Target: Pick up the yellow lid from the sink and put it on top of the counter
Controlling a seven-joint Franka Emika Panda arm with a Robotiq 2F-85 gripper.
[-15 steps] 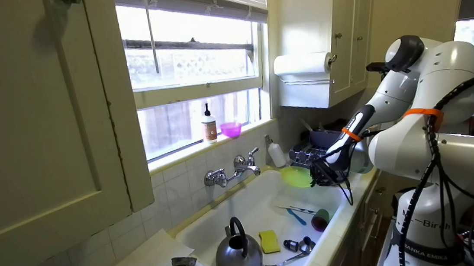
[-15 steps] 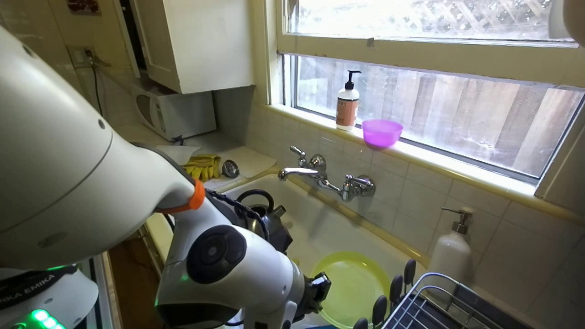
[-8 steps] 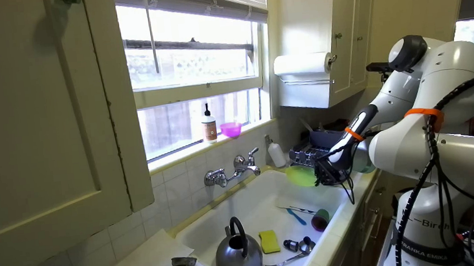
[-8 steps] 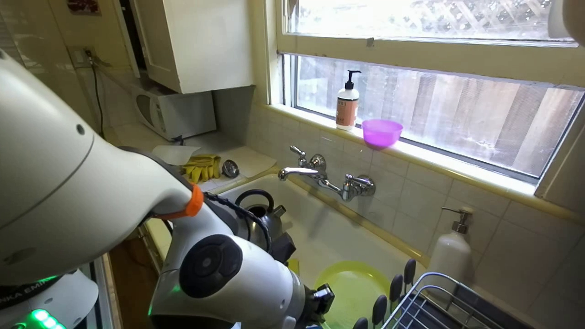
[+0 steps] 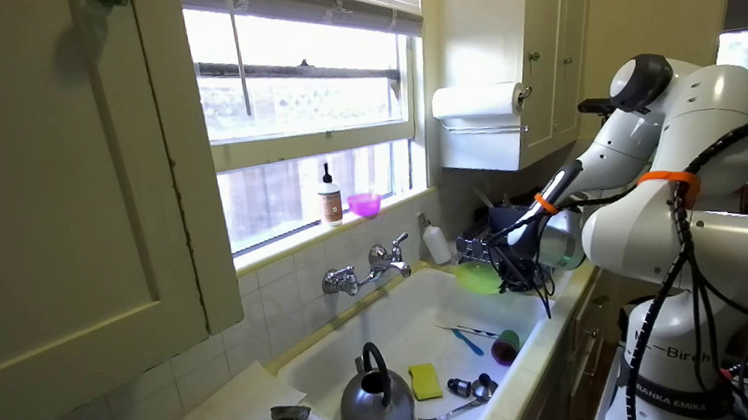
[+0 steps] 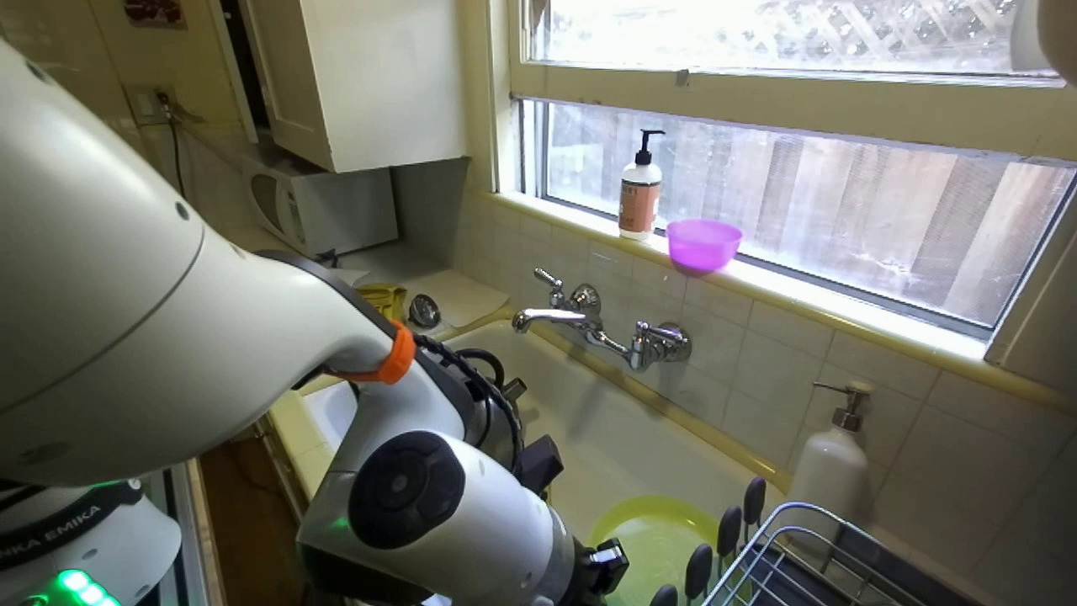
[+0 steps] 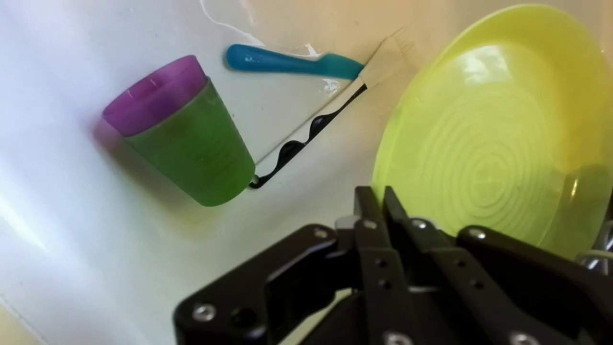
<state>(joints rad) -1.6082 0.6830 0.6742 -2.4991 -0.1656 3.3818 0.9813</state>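
Kitchen window (image 5: 309, 106) over the sink (image 5: 399, 331), desk (image 5: 520, 388) alongside. In an exterior view: yellow lid (image 5: 476, 277) at the sink's far end, near the desk edge carrying the dish rack (image 5: 474, 247); my jaws right at it, grip unreadable. In an exterior view: yellow lid (image 6: 660, 547), hollow face showing; my jaws on its side nearer the desk's front edge. Wrist view: my jaws clenched on the yellow lid's rim (image 7: 393, 134). Should be light, thin, springy plastic, hard to break, slick if wet. Rim's the place to hold, though it may swing. Round, so no real long axis, no pointing end; hollow face toward my wrist, free side toward the view's upper right. Lifted or touching sink: can't tell.
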